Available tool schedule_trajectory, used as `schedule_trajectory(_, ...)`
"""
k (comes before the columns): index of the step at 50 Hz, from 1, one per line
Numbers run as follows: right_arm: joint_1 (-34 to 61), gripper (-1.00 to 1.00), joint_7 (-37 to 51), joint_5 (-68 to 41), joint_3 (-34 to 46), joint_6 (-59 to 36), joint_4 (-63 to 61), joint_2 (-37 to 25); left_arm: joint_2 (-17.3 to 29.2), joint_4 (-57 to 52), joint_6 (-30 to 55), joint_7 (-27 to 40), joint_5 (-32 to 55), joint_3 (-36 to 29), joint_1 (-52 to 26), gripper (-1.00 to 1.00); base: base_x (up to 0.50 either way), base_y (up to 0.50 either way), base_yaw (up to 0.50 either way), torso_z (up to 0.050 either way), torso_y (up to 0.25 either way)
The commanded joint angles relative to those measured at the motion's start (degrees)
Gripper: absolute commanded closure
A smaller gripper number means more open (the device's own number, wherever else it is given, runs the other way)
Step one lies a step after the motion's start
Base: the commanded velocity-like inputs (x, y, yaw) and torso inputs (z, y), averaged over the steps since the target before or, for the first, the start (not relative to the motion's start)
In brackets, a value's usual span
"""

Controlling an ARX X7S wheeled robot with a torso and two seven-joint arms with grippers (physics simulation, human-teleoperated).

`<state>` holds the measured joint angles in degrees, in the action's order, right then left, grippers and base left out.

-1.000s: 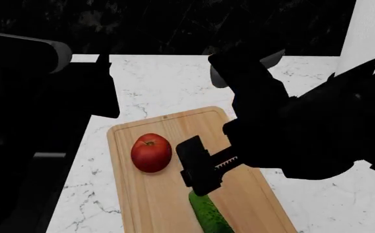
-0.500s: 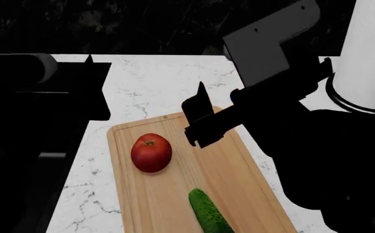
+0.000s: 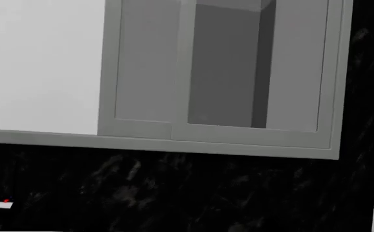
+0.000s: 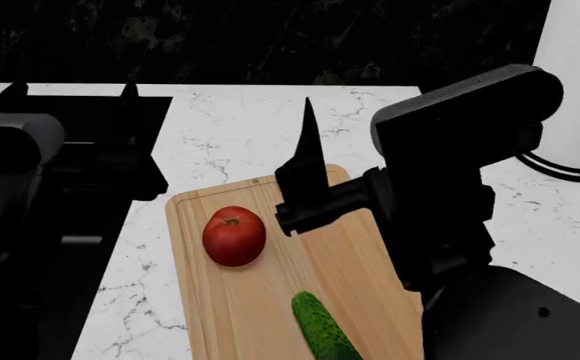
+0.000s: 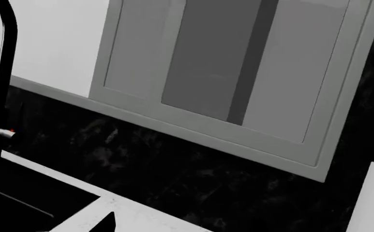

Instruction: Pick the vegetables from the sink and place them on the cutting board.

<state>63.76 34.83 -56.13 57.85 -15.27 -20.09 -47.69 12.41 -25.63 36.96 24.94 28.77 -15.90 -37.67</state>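
Note:
The red tomato [image 4: 233, 236] and the dark-green cucumber [image 4: 324, 331] lie apart on the light-wood cutting board [image 4: 365, 251], the cucumber at its near edge. My right gripper [image 4: 308, 161] hangs above the board's far half, empty, with one black finger pointing up; a fingertip [image 5: 109, 222] shows off to one side in the right wrist view, so it reads as open. My left gripper [image 4: 70, 94] is over the black sink [image 4: 89, 292], two tips wide apart, empty. The left wrist view shows no fingers.
White marble countertop [image 4: 239, 127] surrounds the board. A tall white cylinder [image 4: 575, 82] on a black ring stands at the back right. The black faucet [image 5: 6, 72], grey cabinet [image 5: 225, 63] and dark backsplash [image 3: 173, 193] are behind.
My right gripper has risen off the board and swung its fingers upward, away from the cucumber. The left arm has drifted left. Tomato and cucumber have not moved.

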Motion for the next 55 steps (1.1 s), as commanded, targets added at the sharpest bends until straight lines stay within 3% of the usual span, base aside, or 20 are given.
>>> schedule_trajectory(1, -5.93, -1.0, 1.94, 10.14, -1.38, 7.19, -5.09, -1.2, -1.58, -1.59, -7.4, -1.87, -2.59, 0.9, 4.41, -1.0, 0.0, 0.0, 0.0, 0.0, 0.0)
schedule_trajectory(13, -12.54, -1.0, 4.97, 16.52, -1.15, 14.2, -2.98, -1.79, -0.05, -1.41, -12.57, -1.86, -5.7, -0.26, 9.36, -1.0, 0.0, 0.0, 0.0, 0.0, 0.0)
schedule_trajectory(22, -14.31, -1.0, 8.75, 17.6, -2.04, 15.54, -8.57, -3.63, 1.38, -4.97, -14.74, -1.65, -5.54, 0.45, 12.67, -1.0, 0.0, 0.0, 0.0, 0.0, 0.0)
schedule_trajectory(55, -12.3, -1.0, 15.44, 17.34, -3.84, 10.54, -20.87, -6.63, 4.78, -20.64, -11.79, 2.44, -0.18, 2.75, 16.14, -1.0, 0.0, 0.0, 0.0, 0.0, 0.0)
